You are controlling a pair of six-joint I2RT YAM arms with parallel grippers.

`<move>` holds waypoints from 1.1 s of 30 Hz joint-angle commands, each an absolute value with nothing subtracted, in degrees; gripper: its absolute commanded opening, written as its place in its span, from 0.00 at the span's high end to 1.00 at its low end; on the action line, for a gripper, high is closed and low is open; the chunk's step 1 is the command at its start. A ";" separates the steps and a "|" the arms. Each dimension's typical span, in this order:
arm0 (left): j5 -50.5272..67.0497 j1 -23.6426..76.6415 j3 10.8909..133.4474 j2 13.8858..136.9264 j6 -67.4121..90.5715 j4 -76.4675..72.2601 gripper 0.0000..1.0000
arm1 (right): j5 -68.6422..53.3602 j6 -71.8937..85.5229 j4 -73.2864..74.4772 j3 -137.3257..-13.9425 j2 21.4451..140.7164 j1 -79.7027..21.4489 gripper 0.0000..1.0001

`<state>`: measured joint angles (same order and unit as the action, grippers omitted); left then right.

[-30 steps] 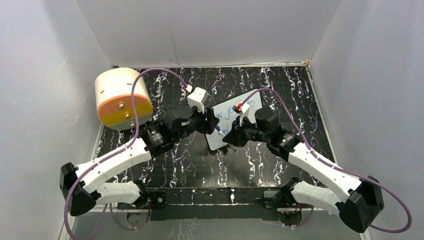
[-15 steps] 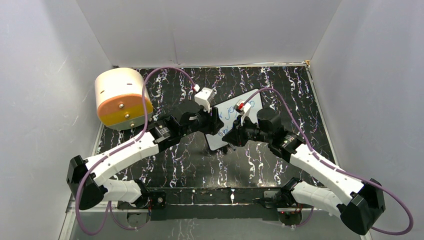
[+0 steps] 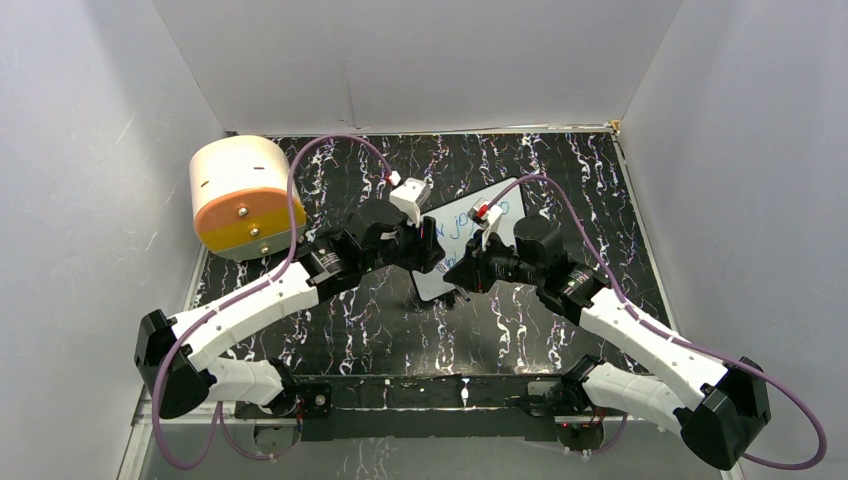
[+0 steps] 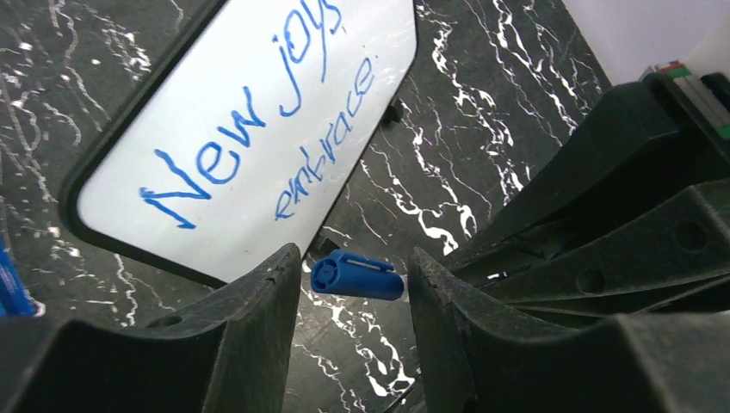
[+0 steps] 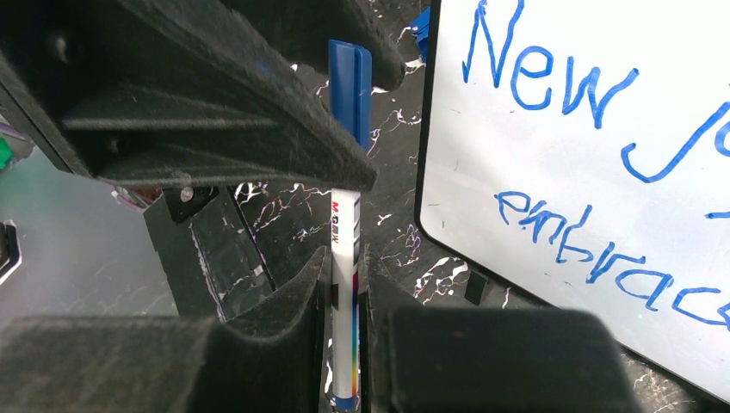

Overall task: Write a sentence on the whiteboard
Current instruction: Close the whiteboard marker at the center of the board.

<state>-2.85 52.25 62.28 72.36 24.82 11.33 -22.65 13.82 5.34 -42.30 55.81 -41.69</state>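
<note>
Small white whiteboard (image 4: 383, 39) with a thin black frame lies mid-table on black white-veined table (image 3: 560, 190). Blue handwritten sentence (image 4: 258, 129) reads "New joys", with "embrace" beneath. Right gripper (image 5: 344, 318) clamps white marker (image 5: 344, 241). Left gripper (image 4: 355, 284) stands partly open, its fingers flanking the marker's blue plastic cap (image 4: 357, 275); contact not discernible.

a lab test cell; plain white panel walls (image 3: 400, 60) enclose a black marbled table (image 3: 560, 160)
</note>
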 commanded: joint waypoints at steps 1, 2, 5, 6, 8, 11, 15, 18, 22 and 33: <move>-8.02 52.38 67.03 69.51 21.67 13.72 0.53 | -23.31 14.17 1.62 -42.60 55.63 -41.68 1.00; -8.14 52.38 67.62 69.64 21.00 13.95 0.53 | -23.29 14.17 1.58 -42.62 55.63 -41.67 1.00; -8.19 52.38 68.65 70.19 19.95 14.16 0.52 | -23.50 14.23 1.71 -42.63 55.85 -41.66 1.00; -7.91 52.38 68.84 70.26 19.69 14.00 0.52 | -23.56 14.23 1.75 -42.63 55.94 -41.70 1.00; -7.53 52.38 69.21 70.52 19.29 13.80 0.52 | -23.66 14.17 1.83 -42.63 56.17 -41.66 1.00; -6.73 52.39 69.99 71.34 18.90 14.31 0.53 | -23.73 14.18 1.85 -42.71 56.27 -41.66 1.00; -5.06 52.38 70.28 72.18 19.36 15.27 0.54 | -23.73 14.15 1.85 -42.81 56.19 -41.70 1.00; -4.57 52.38 69.48 72.46 19.97 15.76 0.55 | -23.63 14.23 1.72 -42.75 56.10 -41.67 1.00; -2.93 52.38 68.52 72.34 21.22 15.71 0.57 | -23.15 14.61 1.67 -42.79 56.01 -41.67 1.00; -0.11 52.38 66.33 72.42 23.03 15.56 0.61 | -21.19 16.53 0.56 -42.91 55.63 -41.68 1.00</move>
<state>-2.11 52.23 67.79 72.99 21.52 15.42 -22.59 15.31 5.45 -42.30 56.51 -41.69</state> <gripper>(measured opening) 0.398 0.207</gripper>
